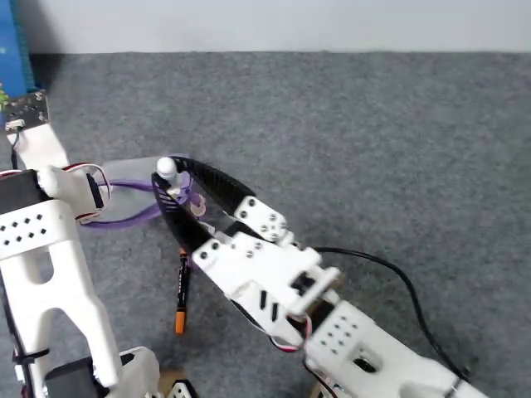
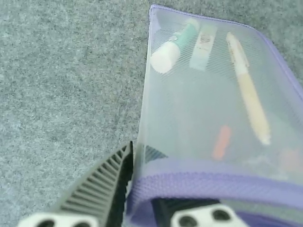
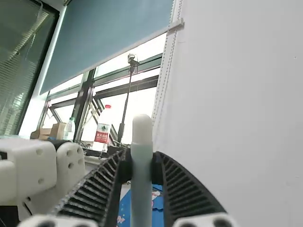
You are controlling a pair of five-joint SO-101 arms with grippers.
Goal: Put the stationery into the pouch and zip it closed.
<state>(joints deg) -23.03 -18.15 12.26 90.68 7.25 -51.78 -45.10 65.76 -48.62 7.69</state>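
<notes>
Clenching the purple zip edge of the pouch (image 2: 199, 109) with the left gripper (image 2: 139, 189), a ribbed finger on either face of the fabric. Resting on the grey mat (image 1: 373, 124) at about 9 o'clock from above, translucent and purple-trimmed, stretching from the left arm toward 3 o'clock. Showing through the clear wall: a green tube (image 2: 169, 51) with a white cap, a pale strip (image 2: 203, 40) just beside it, a yellow pen (image 2: 248, 94) on a slant, an orange piece (image 2: 221, 142) nearer the zip.

Grasping a white stick (image 3: 141, 137) upright in the right gripper (image 3: 141, 166), pinched between both ribbed fingers, rounded tip standing clear above them. Hanging over the pouch's 3 o'clock end from above, tip just beside the purple edge.

Lying on the mat at 6 o'clock of that gripper, outside the pouch: a black marker (image 1: 182, 282), orange end toward 6 o'clock, other end hidden under the right arm.
</notes>
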